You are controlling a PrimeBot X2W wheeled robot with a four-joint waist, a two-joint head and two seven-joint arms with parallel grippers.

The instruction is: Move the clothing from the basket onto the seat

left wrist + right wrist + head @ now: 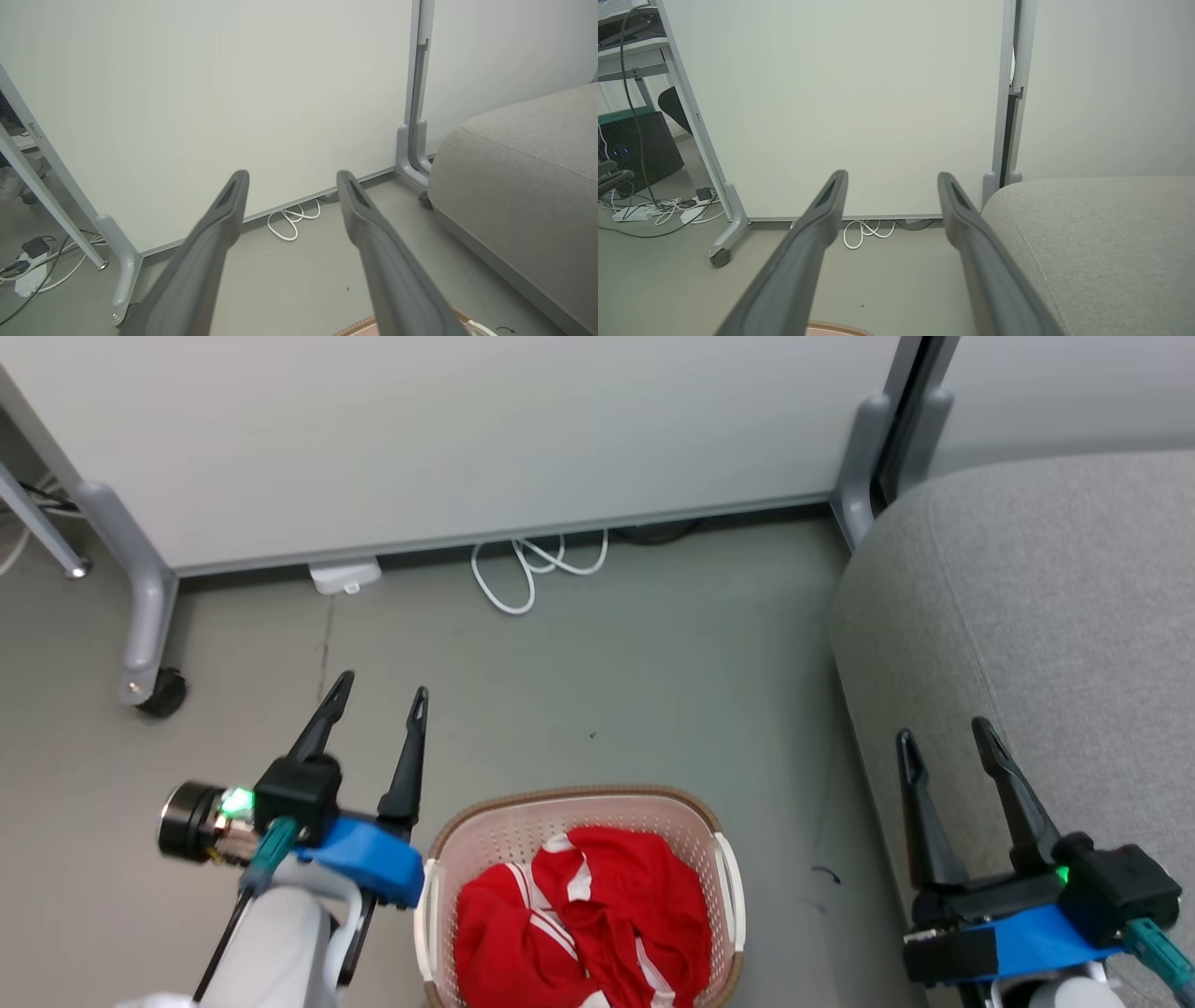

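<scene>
Red clothing (588, 919) with white stripes lies bunched inside the cream basket (495, 826), which stands on the floor at the bottom centre of the head view. The grey seat (1036, 607) fills the right side. My left gripper (383, 695) hovers open just left of the basket, fingers pointing away over the floor. My right gripper (945, 733) is open over the seat's front left edge, nothing between its fingers. The left wrist view shows my left gripper (290, 177), the seat (523, 182) and a sliver of basket rim (359, 325). The right wrist view shows my right gripper (892, 176) beside the seat (1092, 233).
A pale partition panel (448, 429) on castor feet (161, 695) closes off the back, with a coiled white cable (527, 569) at its base. Bare grey floor (635, 681) lies between basket, partition and seat. Cables and a power strip (663, 212) lie far left.
</scene>
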